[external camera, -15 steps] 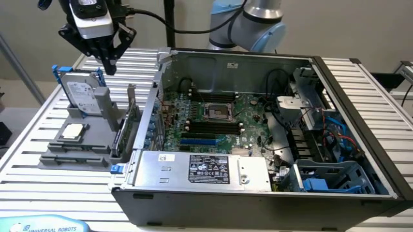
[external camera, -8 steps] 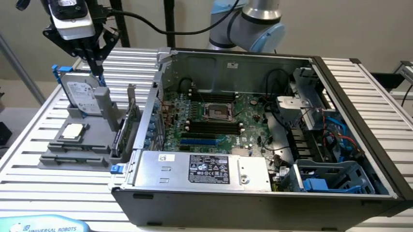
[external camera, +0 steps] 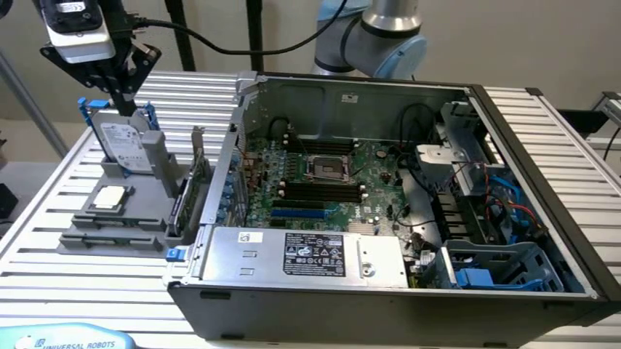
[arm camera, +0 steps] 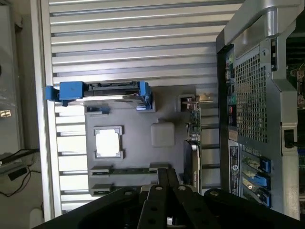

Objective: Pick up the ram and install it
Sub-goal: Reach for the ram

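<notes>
Ram [arm camera: 128, 170]: thin green stick seated in a groove at the near end of the grey holder [arm camera: 138, 124], at the exterior view's left of the open computer case [external camera: 388, 291]; untouched. Hazards, judged: jaws pressed together cannot straddle the stick and would jab its edge. The hard drive [external camera: 126, 142], processor [arm camera: 108, 141] and expansion card [external camera: 199, 182] crowd the holder, so an off-line descent could strike one. Gripper [external camera: 127, 107]: fully closed, empty, hanging above the holder, apparently clear of everything.

The fingers [external camera: 126, 96] point straight down, pressed together.
</notes>
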